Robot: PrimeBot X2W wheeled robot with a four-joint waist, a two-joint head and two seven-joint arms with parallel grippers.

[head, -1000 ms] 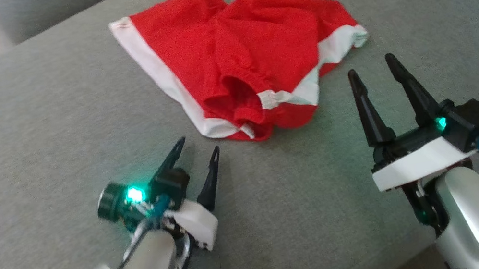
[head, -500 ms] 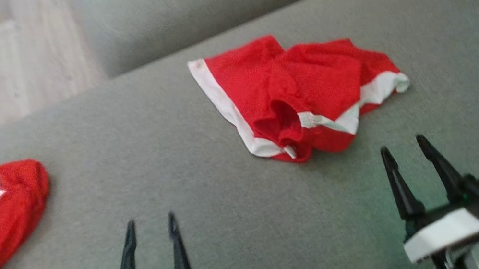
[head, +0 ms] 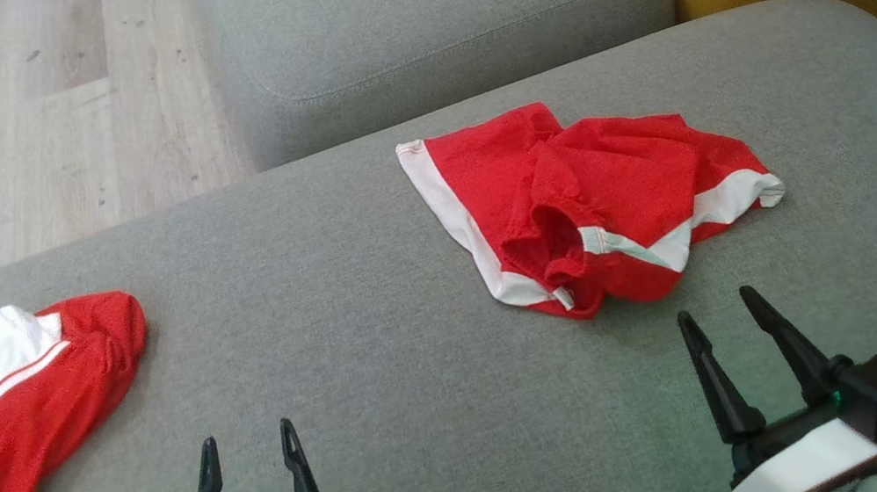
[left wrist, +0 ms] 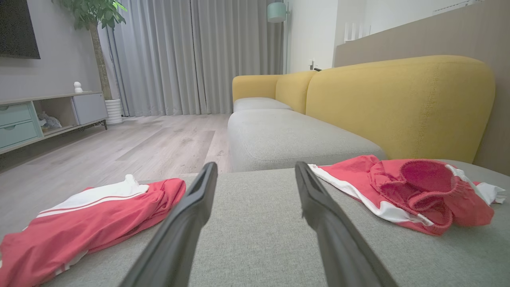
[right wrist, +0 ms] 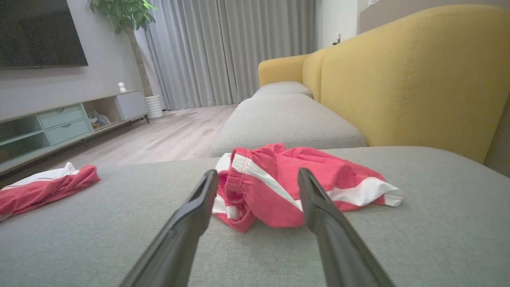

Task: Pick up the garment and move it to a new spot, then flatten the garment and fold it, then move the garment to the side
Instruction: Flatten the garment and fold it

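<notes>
There's the crumpled red garment (head: pixel 592 202), white trim showing, lying on the grey seat cushion (head: pixel 427 390) just ahead of the right pincer (head: pixel 716 308) and a touch to its left. It's near, but not touching. Its long axis runs crosswise to those fingers, from the far-left corner with the white band across to the white hem off to the pincer's right. From the right wrist, the bunched near edge sits squarely between the two fingers, so a straight push forward looks like the way in.

The right pincer is spread wide, with nothing in it and nothing touched. Over to the left pincer (head: pixel 247 434): also wide open and empty. The garment lies well off to its right and ahead, so the right arm is plainly the nearer one. Ahead and to the left of the left pincer lies a second red garment (head: pixel 11 406) with white stripes, well apart from the first.

My read is that the pick-up hasn't begun. The right arm looks best placed for it, aiming at the raised fold nearest its tips.
</notes>
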